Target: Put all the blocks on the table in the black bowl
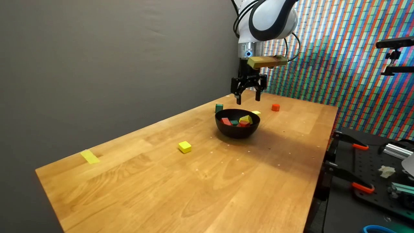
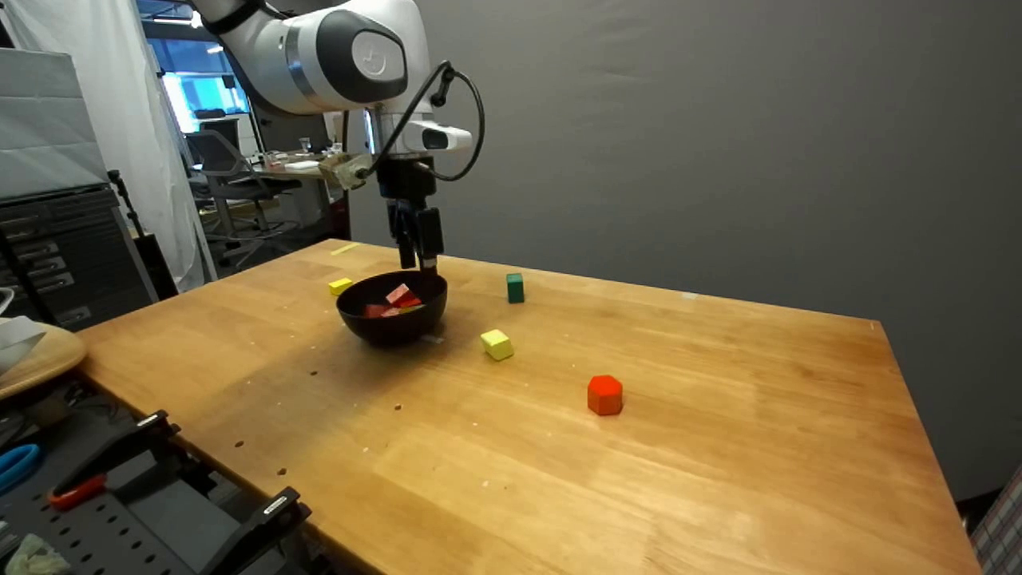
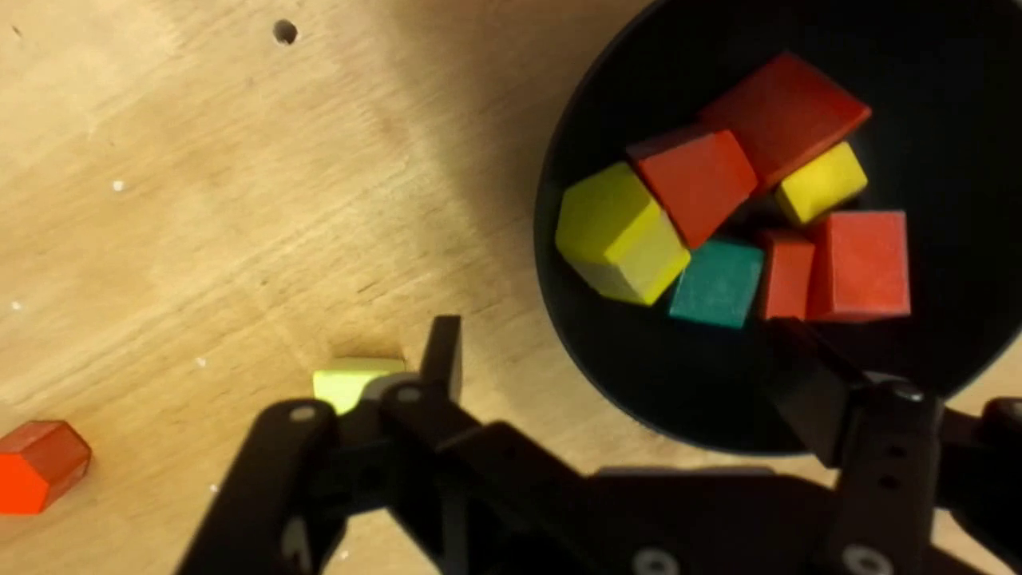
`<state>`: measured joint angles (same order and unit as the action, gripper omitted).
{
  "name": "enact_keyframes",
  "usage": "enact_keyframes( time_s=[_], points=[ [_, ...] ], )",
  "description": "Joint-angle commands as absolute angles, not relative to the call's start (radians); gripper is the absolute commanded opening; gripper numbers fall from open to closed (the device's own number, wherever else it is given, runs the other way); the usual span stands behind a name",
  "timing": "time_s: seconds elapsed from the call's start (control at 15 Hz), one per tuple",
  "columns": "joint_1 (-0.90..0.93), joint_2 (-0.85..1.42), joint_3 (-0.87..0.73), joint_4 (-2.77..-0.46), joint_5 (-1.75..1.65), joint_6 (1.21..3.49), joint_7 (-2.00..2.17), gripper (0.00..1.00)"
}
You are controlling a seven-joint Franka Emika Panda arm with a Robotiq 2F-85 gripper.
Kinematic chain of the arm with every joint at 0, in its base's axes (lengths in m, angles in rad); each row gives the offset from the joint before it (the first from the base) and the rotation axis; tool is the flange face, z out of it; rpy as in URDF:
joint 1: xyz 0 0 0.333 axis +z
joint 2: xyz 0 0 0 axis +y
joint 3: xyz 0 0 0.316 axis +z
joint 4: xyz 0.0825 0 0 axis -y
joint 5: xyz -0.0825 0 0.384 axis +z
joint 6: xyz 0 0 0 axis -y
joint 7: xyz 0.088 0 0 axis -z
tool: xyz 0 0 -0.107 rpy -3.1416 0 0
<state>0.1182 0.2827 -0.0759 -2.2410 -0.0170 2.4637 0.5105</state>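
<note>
Wrist view: the end effector (image 3: 615, 343) is spread and empty; the yellow block (image 3: 342, 386) at lower left should be centred in that gap once the black bowl (image 3: 950, 152) at right is safely skirted.

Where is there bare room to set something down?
The light-brown wooden table is bare from the orange-red hexagonal block to the end nearest it, and between the bright yellow block, flat yellow strip and opposite end. Crowded: around the glossy black bowl, with the pale yellow block, dark green block and black fingers close.
</note>
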Motion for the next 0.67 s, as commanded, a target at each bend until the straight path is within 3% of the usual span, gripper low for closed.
enact_keyframes(
  time_s=[0.0,0.27,0.6],
  points=[
    [0.129,0.216,-0.110,-2.320,-0.083,2.650,0.614,1.00],
    [0.173,0.334,-0.169,-2.229,-0.239,2.875,0.708,1.00],
    [0.278,0.521,-0.294,-2.027,-0.351,2.894,0.727,1.00]
  ],
)
